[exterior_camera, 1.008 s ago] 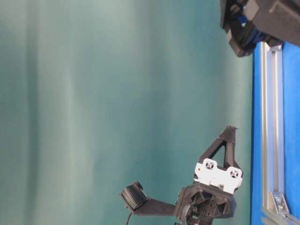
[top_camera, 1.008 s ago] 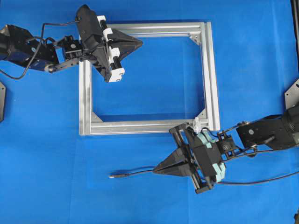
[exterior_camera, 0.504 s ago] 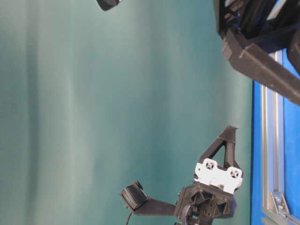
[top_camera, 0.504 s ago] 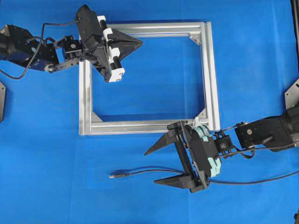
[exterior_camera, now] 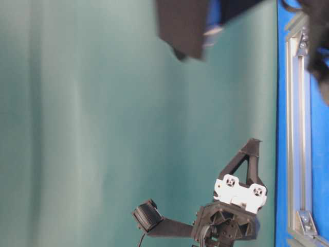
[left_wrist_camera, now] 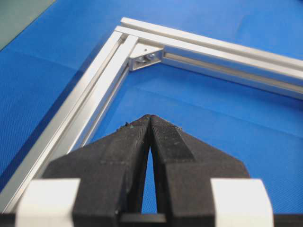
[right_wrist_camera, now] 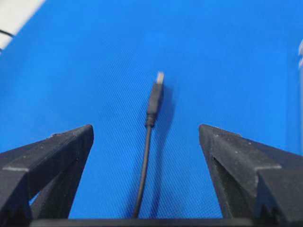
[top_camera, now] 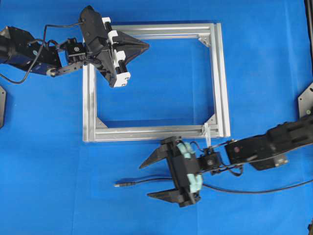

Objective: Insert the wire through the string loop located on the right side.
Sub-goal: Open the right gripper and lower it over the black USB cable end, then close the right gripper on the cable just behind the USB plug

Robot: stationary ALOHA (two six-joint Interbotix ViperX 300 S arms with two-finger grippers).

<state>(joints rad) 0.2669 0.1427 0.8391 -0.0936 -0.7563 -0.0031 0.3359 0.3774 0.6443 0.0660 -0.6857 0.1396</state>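
On the blue table cover, at about 7 o'clock from the frame in the overhead view, lies the long thin black wire (top_camera: 146,180), with its slim dark-grey plug tip (top_camera: 120,184) pointing toward 9 o'clock. We see that the wire runs between the two black fingers of the right gripper (top_camera: 152,178), and neither finger touches it; in the right wrist view the wire (right_wrist_camera: 144,165) lies in the middle of the wide gap, so the jaws stand fully apart and hold nothing. The tiny whitish string loop (top_camera: 207,133) hangs at the lower right corner of the silver aluminium frame (top_camera: 222,78), at about 1 o'clock from this gripper and near the arm behind it. The left gripper (top_camera: 145,45) rests over the top left part of the frame, its fingers pressed together on nothing. We judge the step in hand is the grasp of the wire. The next move calls for lowering and closing on the wire close behind the plug, so a short stiff end remains for threading.
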